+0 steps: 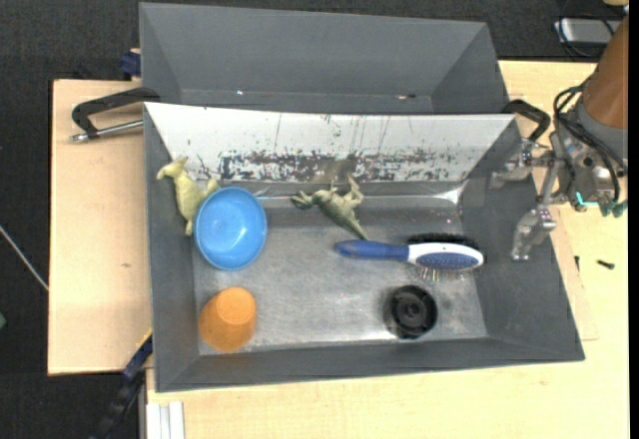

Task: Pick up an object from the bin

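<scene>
Near edge of the bin [519,327] floor: orange cup [228,319] in the front left corner, mouth down or up I can't tell. Black round cap [410,311] front right, flat on the floor, well apart from the cup.

Just behind the cap: brush [414,254], blue handle pointing left, white oval head to the right, bristles down toward the cap. Head is close to the foot of the right sloping wall.

Further back on the left: blue bowl [231,226], open side up, right behind the cup.

Claw [531,213] sits at the right, over the right sloping wall, up near the rim, not down on the floor. Can't tell how wide it is open or whether it has hold of anything. Nearest thing to it is the brush head, which lies left of it and nearer the front; apart, no contact.

Back of the floor: green toy dinosaur [334,206] mid-bin, against the rear wall. Tan toy dinosaur [183,190] in the back left corner, touching the bowl's rim.
</scene>
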Controlling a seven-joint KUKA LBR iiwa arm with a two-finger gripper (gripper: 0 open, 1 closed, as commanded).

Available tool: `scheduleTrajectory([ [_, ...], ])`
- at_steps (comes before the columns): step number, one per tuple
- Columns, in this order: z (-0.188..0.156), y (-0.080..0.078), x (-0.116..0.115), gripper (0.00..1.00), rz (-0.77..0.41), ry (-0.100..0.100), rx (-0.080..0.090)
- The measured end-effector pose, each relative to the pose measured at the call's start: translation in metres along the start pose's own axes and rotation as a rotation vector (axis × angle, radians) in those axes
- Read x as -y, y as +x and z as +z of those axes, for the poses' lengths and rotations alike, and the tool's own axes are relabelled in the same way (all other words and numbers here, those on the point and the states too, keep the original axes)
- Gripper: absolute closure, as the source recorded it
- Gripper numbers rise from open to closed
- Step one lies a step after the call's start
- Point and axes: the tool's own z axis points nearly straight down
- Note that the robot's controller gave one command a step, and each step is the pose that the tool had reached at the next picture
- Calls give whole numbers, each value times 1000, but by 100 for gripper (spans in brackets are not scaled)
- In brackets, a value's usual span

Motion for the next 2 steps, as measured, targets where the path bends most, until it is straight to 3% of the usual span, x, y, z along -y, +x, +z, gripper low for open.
scheduleTrajectory([
  [1, 165, -5, -14, 0, -278, 1, 9],
  [2, 160, -8, -12, 100, -277, 7, 19],
])
